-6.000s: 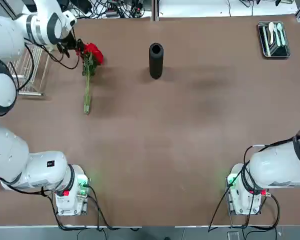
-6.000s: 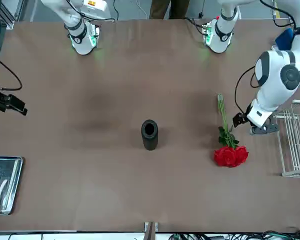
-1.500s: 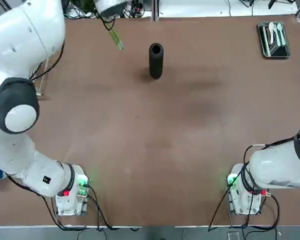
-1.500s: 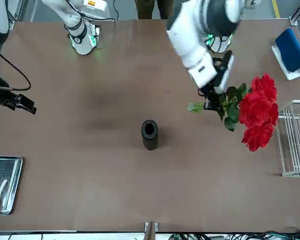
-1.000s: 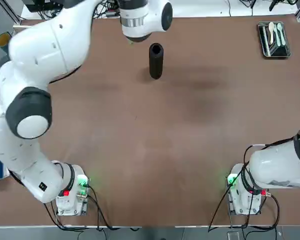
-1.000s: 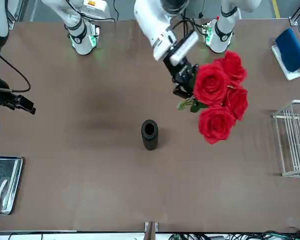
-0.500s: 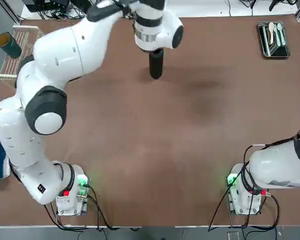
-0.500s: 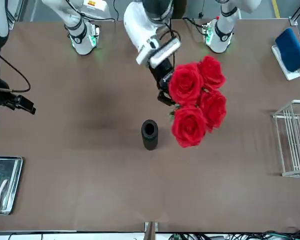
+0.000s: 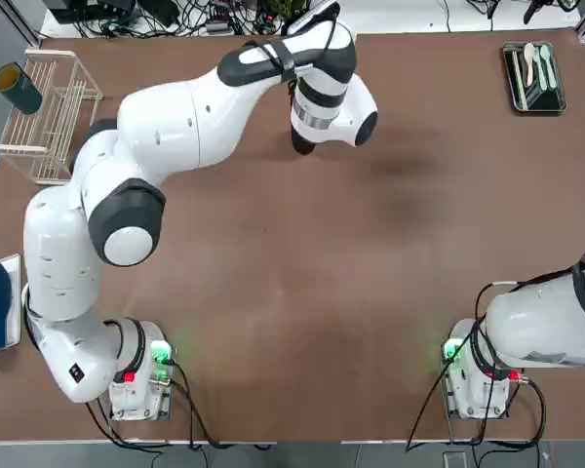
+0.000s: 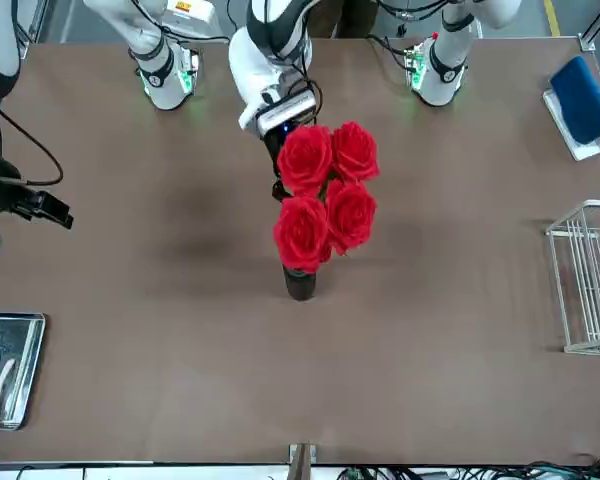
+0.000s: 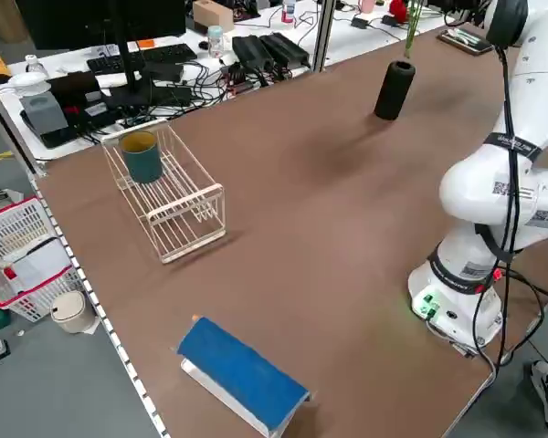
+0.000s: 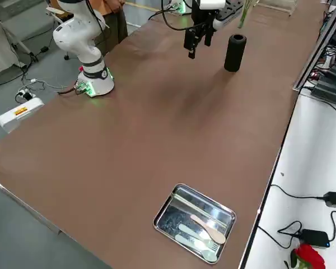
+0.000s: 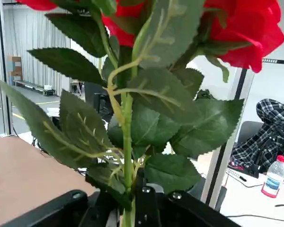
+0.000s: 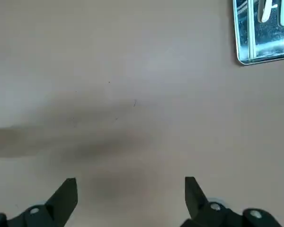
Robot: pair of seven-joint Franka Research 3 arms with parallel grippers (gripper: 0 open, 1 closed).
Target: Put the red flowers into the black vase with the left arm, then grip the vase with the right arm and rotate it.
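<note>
The red flowers [image 10: 325, 198] hang upright in the air, and my left gripper [image 10: 279, 152] is shut on their green stems [image 13: 127, 161]. In the front view the blooms cover the mouth of the black vase [image 10: 300, 284]. The vase [image 11: 394, 89] stands upright at the table's far middle. From the sides, the stem ends [image 12: 242, 15] hang a little above the vase mouth, not inside it. In the top view the left arm's wrist hides the flowers and most of the vase [image 9: 299, 145]. My right gripper [image 14: 128, 194] hovers open and empty, high over the table's right part [image 10: 32, 207].
A wire rack [image 9: 55, 115] with a dark teal cup [image 9: 17, 88] sits at the far left. A metal tray [image 9: 533, 76] with spoons lies at the far right corner. A blue box [image 11: 242, 376] rests on the left edge.
My left arm has swung right with the flowers, from beside the vase to directly over it. The right arm has barely moved.
</note>
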